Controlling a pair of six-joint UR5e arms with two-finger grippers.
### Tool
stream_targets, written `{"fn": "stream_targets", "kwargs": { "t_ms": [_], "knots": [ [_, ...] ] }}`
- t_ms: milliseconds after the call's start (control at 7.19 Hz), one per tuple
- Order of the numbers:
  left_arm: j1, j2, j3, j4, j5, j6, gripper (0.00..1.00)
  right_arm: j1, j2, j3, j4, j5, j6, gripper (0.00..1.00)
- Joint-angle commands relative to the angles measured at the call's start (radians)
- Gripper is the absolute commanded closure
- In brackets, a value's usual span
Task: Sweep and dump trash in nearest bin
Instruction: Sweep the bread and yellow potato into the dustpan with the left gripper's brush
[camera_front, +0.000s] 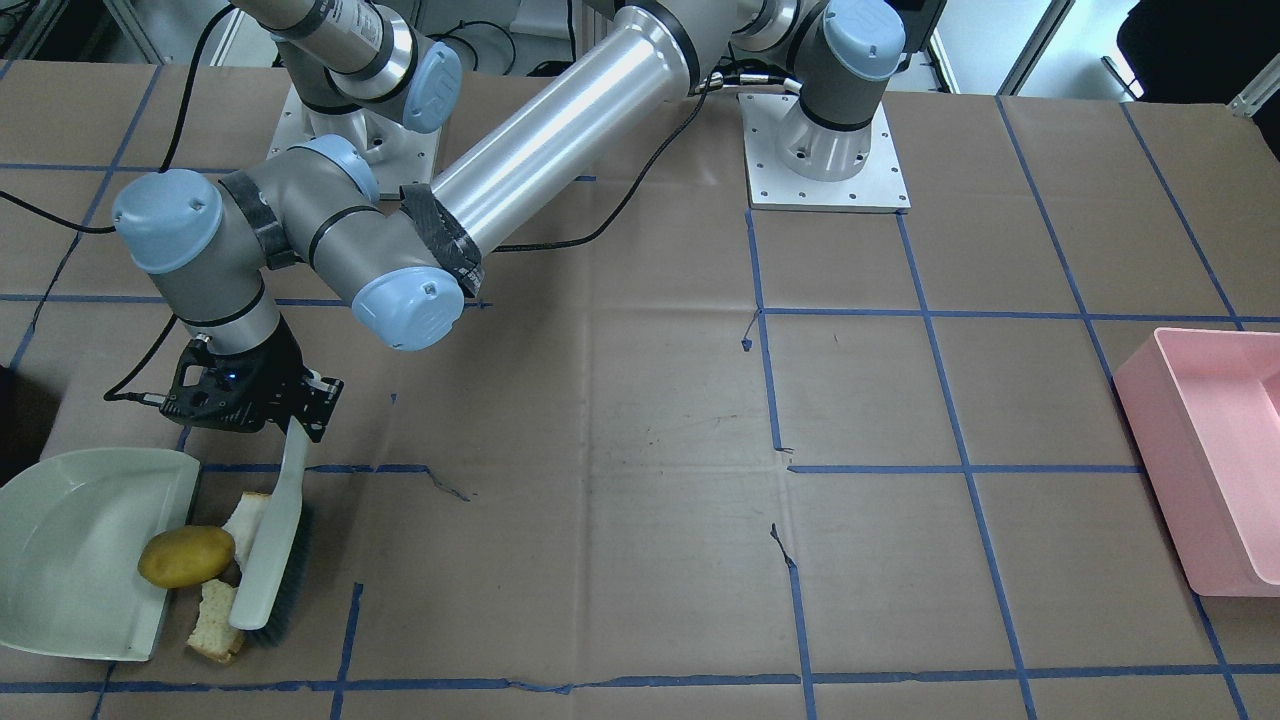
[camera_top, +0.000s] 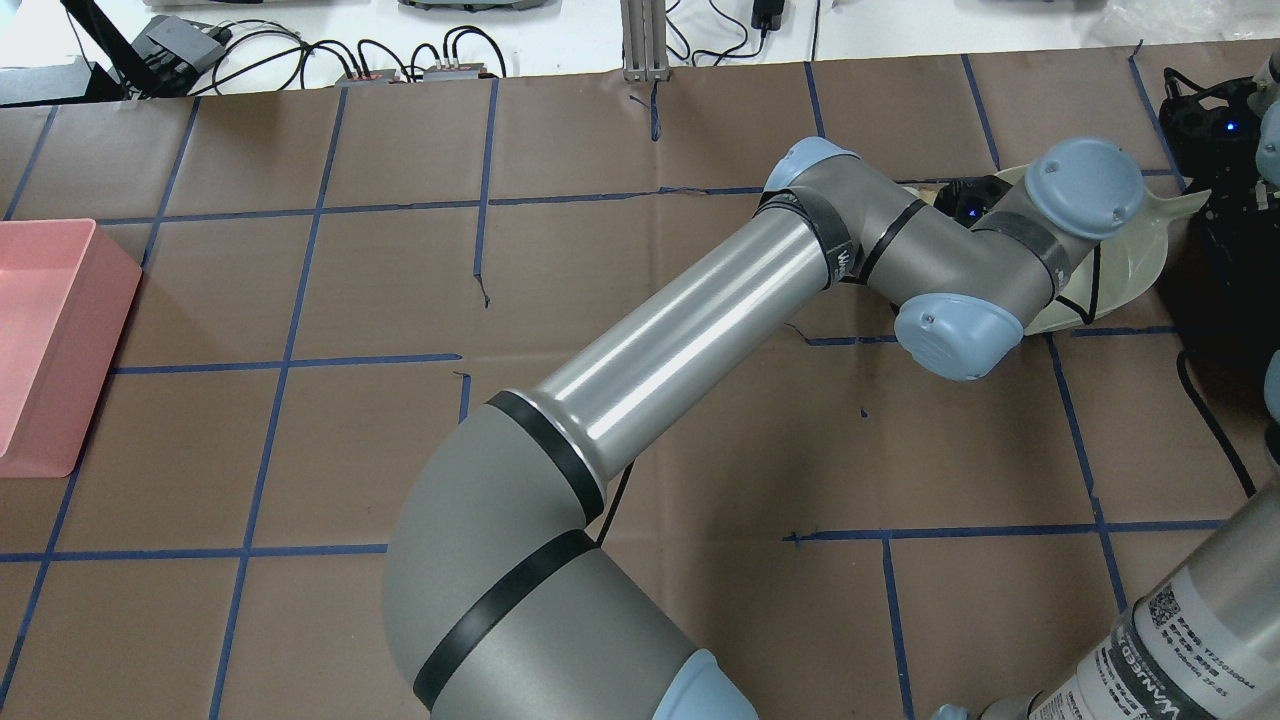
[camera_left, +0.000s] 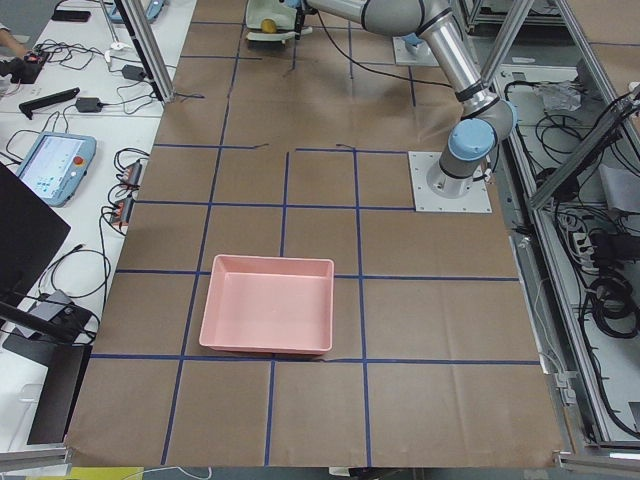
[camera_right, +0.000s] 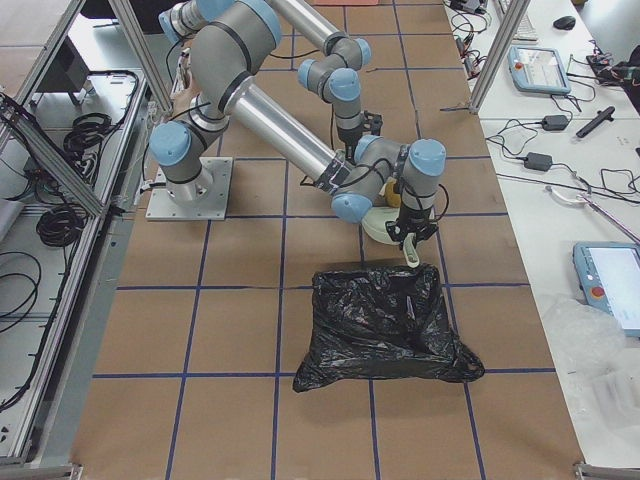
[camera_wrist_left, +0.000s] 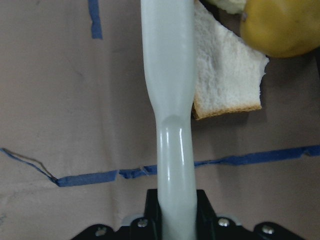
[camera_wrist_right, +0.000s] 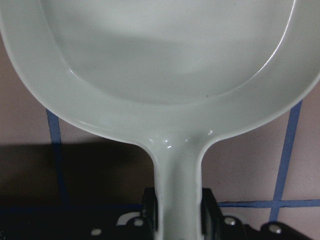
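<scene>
Our left claw (camera_wrist_left: 176, 222) is clamped tight on the handle of the brush (camera_front: 268, 560), and our right claw (camera_wrist_right: 177, 210) is closed round the handle of the dustpan (camera_front: 70, 550). The potato (camera_front: 186, 556) straddles the pan's lip, and the two bread pieces (camera_front: 247, 515) lie on the tabletop (camera_front: 640, 400) between that lip and the bristles. The brush's long side runs parallel to the lip, so we judge the push should go squarely toward the pan, to the robot's right. The black bag (camera_right: 385, 325) is near the pan; the pink bin (camera_front: 1200, 460) is well apart.
</scene>
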Motion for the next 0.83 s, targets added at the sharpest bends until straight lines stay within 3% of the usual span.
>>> {"fn": "stream_targets", "kwargs": {
  "t_ms": [0, 695],
  "knots": [
    [-0.002, -0.043, 0.058, 0.088, -0.163, -0.006, 1.0, 0.006, -0.001, 0.0, 0.0, -0.001, 0.0, 1.0],
    [-0.01, -0.076, 0.121, 0.158, -0.38, -0.039, 1.0, 0.006, -0.004, 0.0, 0.001, -0.003, 0.0, 1.0]
  ]
}}
